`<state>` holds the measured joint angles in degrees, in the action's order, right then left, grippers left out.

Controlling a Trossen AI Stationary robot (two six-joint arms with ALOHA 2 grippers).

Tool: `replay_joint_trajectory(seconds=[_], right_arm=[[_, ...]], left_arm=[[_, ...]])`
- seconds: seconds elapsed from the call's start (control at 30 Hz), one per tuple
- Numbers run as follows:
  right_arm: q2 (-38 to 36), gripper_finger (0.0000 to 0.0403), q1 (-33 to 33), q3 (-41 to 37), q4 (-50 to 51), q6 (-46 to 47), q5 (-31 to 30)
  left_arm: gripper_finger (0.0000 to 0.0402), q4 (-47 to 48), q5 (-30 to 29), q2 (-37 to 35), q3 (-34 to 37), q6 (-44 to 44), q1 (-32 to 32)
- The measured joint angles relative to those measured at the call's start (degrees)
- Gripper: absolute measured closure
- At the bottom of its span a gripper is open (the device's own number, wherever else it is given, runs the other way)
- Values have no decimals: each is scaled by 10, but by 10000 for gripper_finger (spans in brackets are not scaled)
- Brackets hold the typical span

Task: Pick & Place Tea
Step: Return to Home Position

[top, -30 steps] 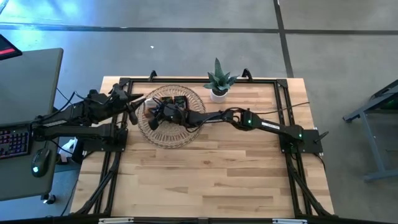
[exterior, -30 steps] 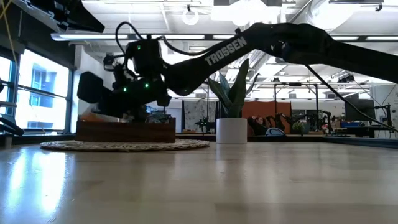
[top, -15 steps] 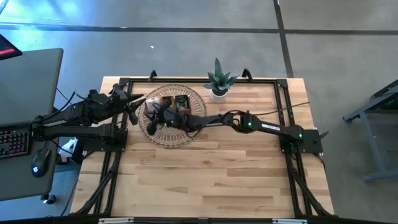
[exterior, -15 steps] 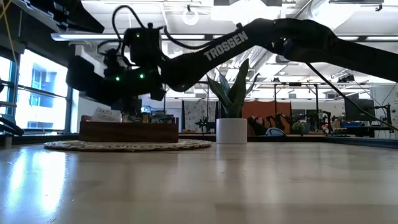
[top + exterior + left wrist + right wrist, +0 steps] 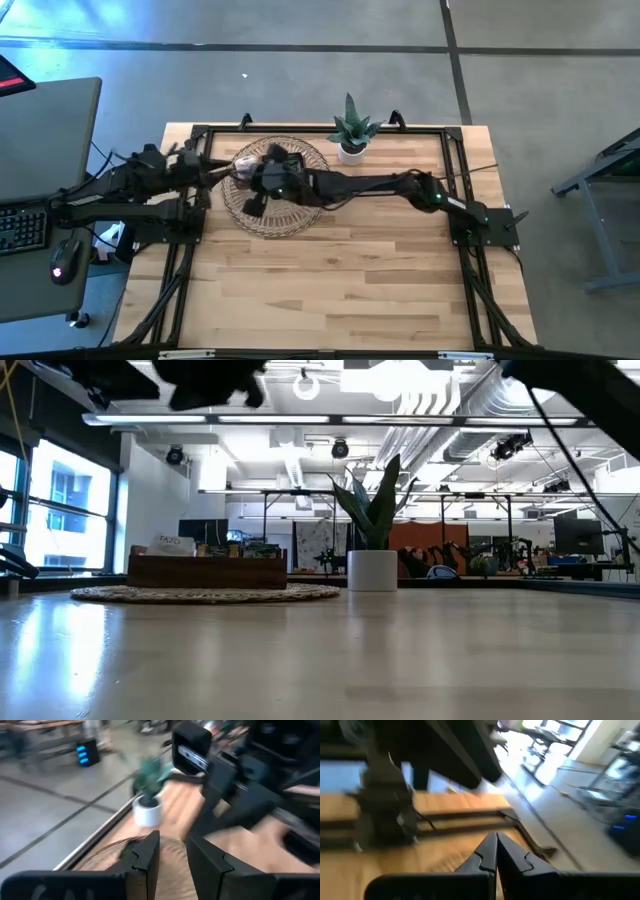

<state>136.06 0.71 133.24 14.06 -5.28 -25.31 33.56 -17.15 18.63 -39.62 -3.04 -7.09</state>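
Note:
A brown wooden tray (image 5: pixel 205 571) stands on a round woven mat (image 5: pixel 205 594) at the table's far left. Tea sachets stand in the tray; a white one (image 5: pixel 170 544) sticks up above its rim. In the high view my right arm covers most of the tray (image 5: pixel 290 160). My right gripper (image 5: pixel 496 851) is shut with nothing between its fingers and hovers high over the mat (image 5: pixel 247 192), pointing toward the table's left edge. My left gripper (image 5: pixel 172 856) waits beside the mat's left edge (image 5: pixel 212 170), a narrow gap between its fingers and nothing in it.
A small potted green plant (image 5: pixel 350 132) in a white pot (image 5: pixel 372 570) stands just right of the mat at the far edge. Dark metal rails (image 5: pixel 455 160) border the table. The near half of the wooden tabletop (image 5: pixel 330 290) is bare.
My right gripper has risen from the tray, to the top of the low view, staying shut. Its wrist has rolled and tipped up toward level. The tray and its sachets have stayed where they were. My left gripper has turned slightly on the spot.

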Motion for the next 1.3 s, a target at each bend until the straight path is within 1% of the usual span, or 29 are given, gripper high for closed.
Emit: replay_joint_trajectory(seconds=[0.03, 0.1, 0.2, 0.3, 0.37, 0.47, 0.53, 0.6, 0.67, 0.7, 0.77, 0.93, 1.0, 1.07, 1.1, 1.2, 1.3], right_arm=[[-13, 403, 7, -1, 27, -8, -31], [-38, 402, 22, -2, 80, -25, -66], [-77, 402, 41, -6, 156, -21, -82], [-114, 403, 55, -36, 214, 6, -78], [-142, 402, 60, -79, 222, 22, -64], [-207, 402, 67, -171, 201, 33, -34], [-264, 402, 73, -247, 166, 43, -22], [-322, 400, 82, -338, 120, 59, -29], [-385, 398, 92, -441, 64, 66, -49], [-420, 397, 98, -493, 37, 67, -55], [-492, 396, 105, -600, -38, 68, -49], [-651, 401, 109, -856, -267, 68, 83], [-704, 401, 109, -943, -345, 67, 105], [-762, 399, 109, -1009, -404, 66, 118], [-790, 398, 109, -1037, -413, 66, 123], [-870, 398, 109, -1107, -417, 78, 127], [-943, 401, 109, -1151, -427, 78, 122]], left_arm=[[307, 0, 19, -11, 0, -2, 0], [307, 6, 43, -37, 0, -2, 0], [307, 30, 60, -88, 0, -6, 0], [307, 29, 62, -145, 15, -17, 0], [307, 20, 62, -185, 38, -17, 0], [307, 11, 59, -181, 51, -19, 0], [307, -2, 60, -169, 62, -19, 0], [307, -38, 80, -159, 81, -18, 0], [307, -55, 88, -159, 106, -8, 0], [307, -81, 89, -161, 116, 1, 0], [307, -111, 92, -167, 139, 11, 0], [307, -189, 95, -165, 202, 13, 0], [307, -216, 93, -166, 222, 14, 0], [307, -214, 85, -165, 234, 14, 0], [307, -214, 80, -165, 236, 14, 0], [307, -207, 73, -166, 236, 15, 0], [307, -194, 73, -165, 236, 13, 0]])
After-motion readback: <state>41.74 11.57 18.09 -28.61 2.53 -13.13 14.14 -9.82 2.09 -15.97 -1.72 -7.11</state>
